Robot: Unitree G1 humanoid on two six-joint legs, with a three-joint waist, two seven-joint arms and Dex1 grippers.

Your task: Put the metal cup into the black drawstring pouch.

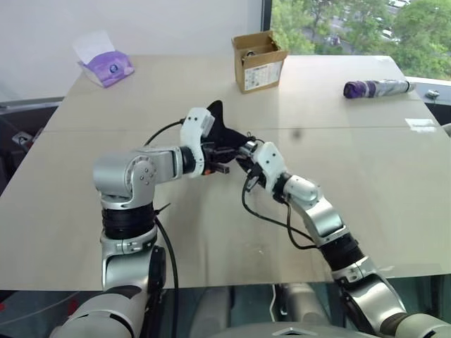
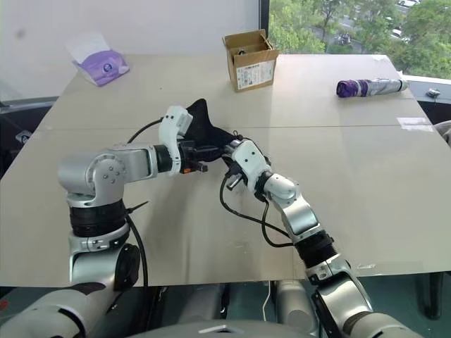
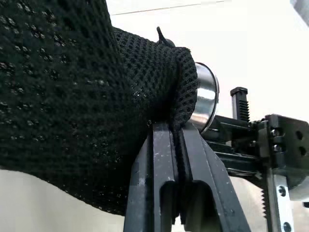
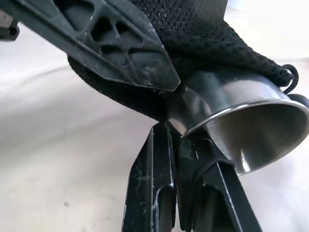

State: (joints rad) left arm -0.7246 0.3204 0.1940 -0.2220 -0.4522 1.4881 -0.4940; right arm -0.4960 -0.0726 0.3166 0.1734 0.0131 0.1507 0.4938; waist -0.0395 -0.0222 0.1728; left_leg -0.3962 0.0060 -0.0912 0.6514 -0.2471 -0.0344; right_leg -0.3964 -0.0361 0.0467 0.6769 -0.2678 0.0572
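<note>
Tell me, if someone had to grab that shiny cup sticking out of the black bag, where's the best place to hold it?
Probably by the rim of the metal cup, coming from its open end. The black pouch already covers the rest of it, so only the flared mouth is bare. The right gripper pinches that rim, while the left gripper clamps the pouch's edge.

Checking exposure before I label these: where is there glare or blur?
Left eye view: window light washes the table pale. Right wrist view: metal cup rim gleams sharply, the table behind is soft. Left wrist view: black drawstring pouch mesh is crisp, the background washed out.
</note>
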